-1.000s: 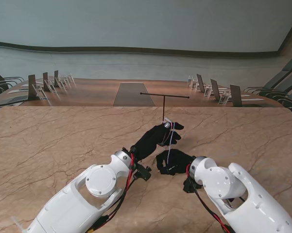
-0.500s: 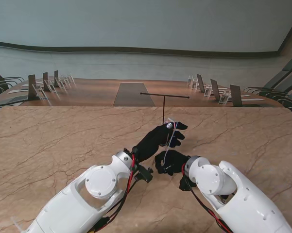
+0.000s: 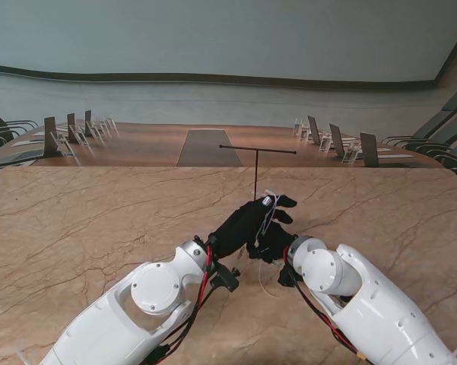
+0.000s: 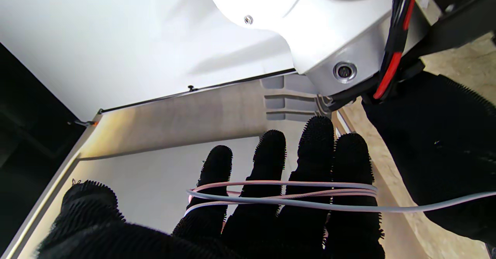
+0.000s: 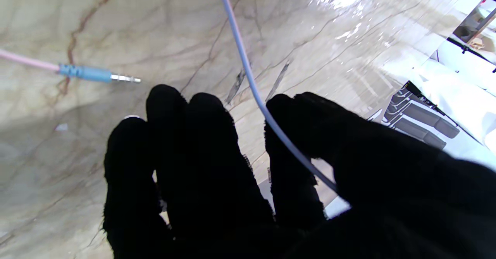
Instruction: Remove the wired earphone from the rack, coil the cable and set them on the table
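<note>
The black-gloved left hand (image 3: 247, 220) reaches out over the tan, brown-veined marble table (image 3: 84, 228), its four fingers (image 4: 267, 174) straight and held side by side with the thumb apart. Several turns of the thin pale pink-and-grey earphone cable (image 4: 286, 195) lie wound across those fingers (the left wrist view shows at least three strands crossing them), so this hand carries the coil on extended fingers and does not clench it. From the coil one strand runs off toward the other hand.

Farther from me, beyond the fingertips, stands the thin black T-shaped metal rack (image 3: 257, 156), its crossbar bare; the earphone is off it.

Just to the right, touching or nearly touching the left hand, sits the black-gloved right hand (image 3: 274, 242). In its wrist view the cable (image 5: 248, 77) passes between the thumb and the forefinger, pinched there, while the other three fingers (image 5: 186, 150) curl loosely together. The cable's light blue plug with a silver jack tip (image 5: 97, 74) lies flat on the marble near those fingertips, apart from them. In the stand view a loose pale loop of cable (image 3: 268, 283) hangs down to the table nearer to me than the right hand. The earbuds themselves are too small to make out.
</note>
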You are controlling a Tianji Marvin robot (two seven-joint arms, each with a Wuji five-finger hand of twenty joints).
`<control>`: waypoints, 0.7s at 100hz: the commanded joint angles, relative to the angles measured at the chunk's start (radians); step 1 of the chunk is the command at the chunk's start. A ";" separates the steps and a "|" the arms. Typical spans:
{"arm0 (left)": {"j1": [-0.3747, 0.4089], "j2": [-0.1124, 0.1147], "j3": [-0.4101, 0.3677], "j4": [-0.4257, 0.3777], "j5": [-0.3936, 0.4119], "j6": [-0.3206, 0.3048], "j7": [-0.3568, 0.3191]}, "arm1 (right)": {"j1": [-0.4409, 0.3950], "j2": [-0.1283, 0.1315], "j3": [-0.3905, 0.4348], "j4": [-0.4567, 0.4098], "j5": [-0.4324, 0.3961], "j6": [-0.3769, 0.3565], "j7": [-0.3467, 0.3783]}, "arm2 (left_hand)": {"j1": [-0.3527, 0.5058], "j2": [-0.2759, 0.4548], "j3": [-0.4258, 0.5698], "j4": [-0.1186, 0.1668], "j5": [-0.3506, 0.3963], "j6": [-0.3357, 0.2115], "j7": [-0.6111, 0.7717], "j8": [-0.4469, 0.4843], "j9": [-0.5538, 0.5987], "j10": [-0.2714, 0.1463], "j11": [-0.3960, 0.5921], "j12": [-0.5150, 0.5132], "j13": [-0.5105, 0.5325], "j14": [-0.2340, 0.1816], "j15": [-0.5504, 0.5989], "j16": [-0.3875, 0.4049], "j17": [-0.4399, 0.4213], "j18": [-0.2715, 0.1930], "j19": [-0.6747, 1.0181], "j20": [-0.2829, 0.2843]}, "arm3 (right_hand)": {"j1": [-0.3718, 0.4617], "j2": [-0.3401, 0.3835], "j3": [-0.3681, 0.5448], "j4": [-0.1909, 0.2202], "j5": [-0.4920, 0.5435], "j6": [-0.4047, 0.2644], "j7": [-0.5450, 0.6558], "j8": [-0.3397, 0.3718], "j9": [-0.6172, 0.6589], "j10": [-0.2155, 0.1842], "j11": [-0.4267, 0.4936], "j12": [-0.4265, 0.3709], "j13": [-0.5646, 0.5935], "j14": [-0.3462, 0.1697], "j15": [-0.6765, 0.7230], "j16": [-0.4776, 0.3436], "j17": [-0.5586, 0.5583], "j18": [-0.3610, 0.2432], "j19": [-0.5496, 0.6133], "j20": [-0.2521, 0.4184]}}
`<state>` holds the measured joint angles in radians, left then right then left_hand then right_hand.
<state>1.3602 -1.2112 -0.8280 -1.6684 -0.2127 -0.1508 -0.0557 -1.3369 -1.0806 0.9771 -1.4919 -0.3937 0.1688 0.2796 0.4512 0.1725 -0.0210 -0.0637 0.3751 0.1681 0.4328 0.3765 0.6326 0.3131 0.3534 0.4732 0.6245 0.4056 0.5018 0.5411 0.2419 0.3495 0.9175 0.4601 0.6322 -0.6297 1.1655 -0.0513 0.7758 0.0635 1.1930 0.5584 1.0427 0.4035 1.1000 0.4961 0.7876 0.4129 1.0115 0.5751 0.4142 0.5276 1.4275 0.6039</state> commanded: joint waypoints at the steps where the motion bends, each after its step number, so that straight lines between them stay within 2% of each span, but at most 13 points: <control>1: 0.014 0.003 -0.004 -0.014 -0.001 -0.003 -0.005 | 0.012 -0.007 0.003 0.014 0.002 -0.002 -0.010 | 0.008 0.011 -0.019 0.007 -0.032 -0.057 -0.023 0.014 -0.016 0.001 0.024 0.010 0.030 0.016 0.021 0.009 0.018 0.050 0.030 0.019 | 0.117 0.074 0.052 0.031 0.050 -0.148 0.120 0.073 -0.014 0.103 0.034 -0.007 0.016 0.005 0.040 0.005 0.003 -0.080 0.040 -0.006; 47: 0.043 0.019 -0.037 -0.036 0.004 -0.001 -0.034 | 0.065 -0.029 0.041 0.112 -0.008 -0.023 -0.093 | 0.009 0.012 -0.020 0.006 -0.005 -0.042 -0.022 0.012 0.024 0.018 0.040 0.008 0.089 0.026 0.063 0.030 0.062 0.093 0.077 0.041 | 0.120 0.081 0.046 0.035 0.057 -0.150 0.124 0.084 -0.018 0.101 0.036 -0.009 0.007 0.003 0.040 0.005 -0.004 -0.086 0.038 -0.006; 70: 0.048 0.022 -0.041 -0.037 0.005 0.005 -0.042 | 0.052 -0.025 0.109 0.058 -0.038 -0.069 -0.109 | 0.010 0.015 -0.021 0.006 0.029 -0.031 -0.012 0.013 0.069 0.030 0.064 0.018 0.087 0.035 0.065 0.033 0.055 0.101 0.084 0.046 | 0.099 0.066 0.063 0.035 0.064 -0.174 0.123 0.100 -0.027 0.084 0.017 -0.028 -0.020 -0.012 0.026 0.000 -0.028 -0.117 0.030 -0.010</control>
<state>1.3991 -1.1888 -0.8693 -1.6988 -0.2089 -0.1512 -0.0941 -1.2843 -1.1109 1.0750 -1.3953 -0.4245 0.1178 0.1812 0.4611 0.1725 -0.0210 -0.0638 0.3782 0.1683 0.4328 0.3765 0.6635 0.3275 0.3849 0.4735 0.6919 0.4219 0.5491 0.5567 0.2926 0.3879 0.9699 0.4851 0.6324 -0.6296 1.1654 -0.0513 0.7759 0.0635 1.1918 0.5749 1.0310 0.4035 1.1007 0.4830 0.7774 0.4087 1.0126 0.5751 0.4077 0.5156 1.4275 0.6016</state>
